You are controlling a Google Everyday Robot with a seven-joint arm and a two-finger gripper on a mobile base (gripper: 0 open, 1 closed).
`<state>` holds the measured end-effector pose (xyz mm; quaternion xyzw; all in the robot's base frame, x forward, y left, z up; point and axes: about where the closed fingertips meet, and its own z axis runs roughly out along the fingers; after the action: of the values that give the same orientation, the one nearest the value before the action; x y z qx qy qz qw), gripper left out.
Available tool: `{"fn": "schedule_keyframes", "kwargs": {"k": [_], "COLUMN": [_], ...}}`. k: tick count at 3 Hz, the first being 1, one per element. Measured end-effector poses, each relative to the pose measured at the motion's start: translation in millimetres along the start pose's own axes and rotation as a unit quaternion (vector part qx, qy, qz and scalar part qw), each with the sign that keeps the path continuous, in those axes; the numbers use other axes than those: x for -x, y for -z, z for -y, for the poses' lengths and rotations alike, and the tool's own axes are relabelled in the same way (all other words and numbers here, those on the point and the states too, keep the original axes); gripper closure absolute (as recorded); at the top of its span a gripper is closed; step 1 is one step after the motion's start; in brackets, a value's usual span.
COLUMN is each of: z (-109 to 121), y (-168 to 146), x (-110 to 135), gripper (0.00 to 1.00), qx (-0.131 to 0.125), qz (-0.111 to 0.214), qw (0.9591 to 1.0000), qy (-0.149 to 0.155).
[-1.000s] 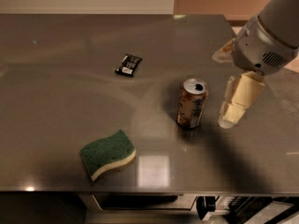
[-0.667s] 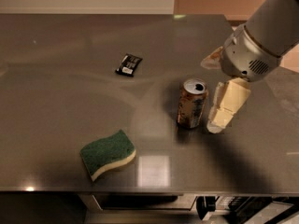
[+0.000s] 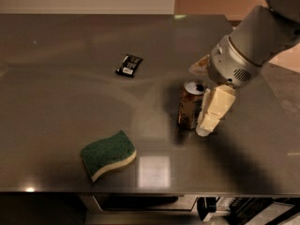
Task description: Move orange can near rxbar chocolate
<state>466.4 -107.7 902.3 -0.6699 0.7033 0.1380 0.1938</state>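
Note:
The orange can (image 3: 190, 108) stands upright right of the table's middle, with its silver top and pull-tab opening showing. The rxbar chocolate (image 3: 129, 64), a flat black bar with white marks, lies farther back and to the left of the can. My gripper (image 3: 201, 100) reaches in from the upper right at the can's right side. One cream finger (image 3: 213, 110) is just right of the can on the near side. The other finger (image 3: 199, 65) pokes out behind the can. The fingers stand apart and are not closed on the can.
A green-and-cream wavy sponge (image 3: 108, 153) lies near the front edge, left of the can. The steel table (image 3: 56, 107) ends at the front edge below the sponge and at the right edge under my arm (image 3: 255, 46).
My gripper has moved left and down toward the can until its near finger is beside the can. The can, the bar and the sponge have not moved.

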Motion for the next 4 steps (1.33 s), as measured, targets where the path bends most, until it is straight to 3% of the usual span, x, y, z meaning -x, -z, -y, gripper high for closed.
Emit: {"fn": "schedule_keyframes", "kwargs": {"k": [1, 4], "z": [8.8, 25.2], "y": [-7.7, -2.0], "x": [-0.1, 3.4], "gripper": [0.0, 0.65], "qx": [-0.002, -0.004], "qz": [0.002, -0.005], "qw": [1.0, 0.9999], "qy": [0.005, 0.014]}}
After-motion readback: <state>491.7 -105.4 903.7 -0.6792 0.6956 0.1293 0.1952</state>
